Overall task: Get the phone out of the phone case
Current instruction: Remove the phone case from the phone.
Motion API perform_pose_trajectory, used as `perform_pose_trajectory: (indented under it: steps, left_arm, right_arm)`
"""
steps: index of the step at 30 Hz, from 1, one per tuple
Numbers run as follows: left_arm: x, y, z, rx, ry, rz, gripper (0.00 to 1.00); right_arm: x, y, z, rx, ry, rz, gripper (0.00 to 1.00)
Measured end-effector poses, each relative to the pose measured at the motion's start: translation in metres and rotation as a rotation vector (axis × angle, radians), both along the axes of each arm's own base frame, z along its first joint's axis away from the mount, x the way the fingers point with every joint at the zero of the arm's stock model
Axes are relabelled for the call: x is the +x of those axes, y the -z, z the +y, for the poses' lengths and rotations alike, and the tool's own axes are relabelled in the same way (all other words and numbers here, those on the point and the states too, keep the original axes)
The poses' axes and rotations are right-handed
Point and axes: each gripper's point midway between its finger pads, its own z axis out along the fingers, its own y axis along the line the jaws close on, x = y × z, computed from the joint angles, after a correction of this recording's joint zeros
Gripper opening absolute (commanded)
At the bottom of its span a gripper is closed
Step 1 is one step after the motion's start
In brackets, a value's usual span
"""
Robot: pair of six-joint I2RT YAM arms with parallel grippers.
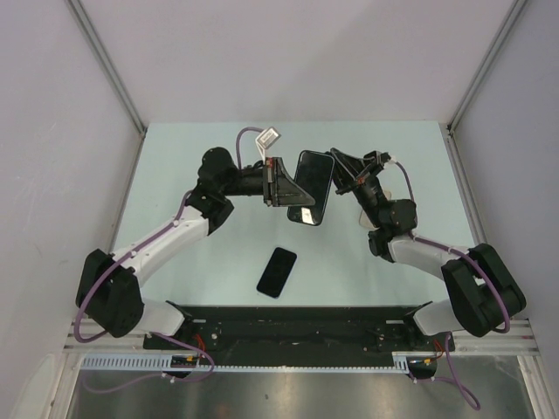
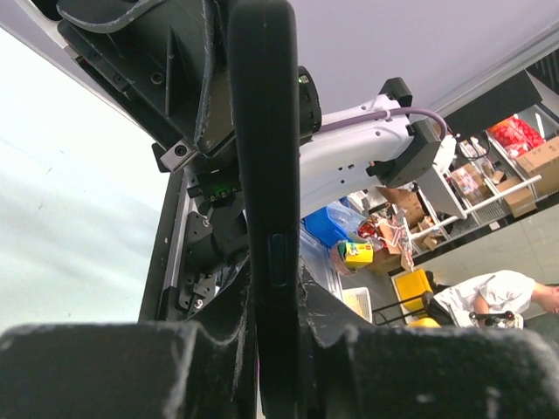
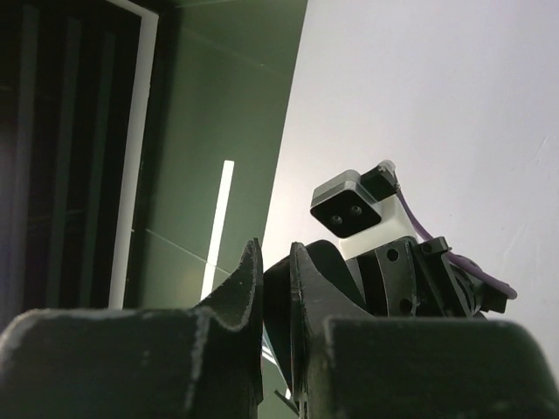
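A black phone case [image 1: 312, 185] hangs in the air over the middle of the table, held at both side edges. My left gripper [image 1: 285, 183] is shut on its left edge. In the left wrist view the case [image 2: 262, 157] stands edge-on between the fingers [image 2: 218, 349], its side button showing. My right gripper [image 1: 337, 176] is shut on the right edge; in the right wrist view a thin dark piece of the case [image 3: 276, 301] sits between nearly closed fingers [image 3: 244, 288]. The black phone [image 1: 277, 272] lies flat on the table, below the case and nearer the arm bases.
The pale green table [image 1: 175, 175] is bounded by white walls at the back and sides. A black rail [image 1: 297, 319] with the arm bases runs along the near edge. The left arm's wrist camera [image 3: 349, 209] faces the right wrist.
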Motion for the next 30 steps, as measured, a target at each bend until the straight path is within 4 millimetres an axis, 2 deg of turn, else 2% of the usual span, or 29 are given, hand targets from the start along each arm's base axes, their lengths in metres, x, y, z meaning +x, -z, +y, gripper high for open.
perform_pose_trajectory:
  steps: [15,21,26,27,30]
  left_arm:
    - [-0.014,-0.024,0.003,-0.033,0.055,-0.002,0.0]
    - [-0.026,-0.039,0.004,-0.048,0.108,0.0,0.0]
    - [-0.038,-0.052,0.005,-0.066,0.174,0.032,0.0]
    - [-0.038,-0.052,0.005,-0.068,0.185,0.049,0.0]
    - [-0.029,-0.047,0.002,-0.07,0.209,0.099,0.0]
  right_arm:
    - [-0.014,-0.018,-0.001,0.005,0.008,-0.09,0.0]
    - [-0.031,-0.033,-0.007,-0.251,0.21,-0.179,0.0]
    - [-0.041,-0.035,-0.013,-0.457,0.354,-0.24,0.01]
    - [-0.041,-0.033,-0.012,-0.482,0.367,-0.246,0.02]
    - [-0.031,-0.024,-0.014,-0.567,0.434,-0.245,0.16]
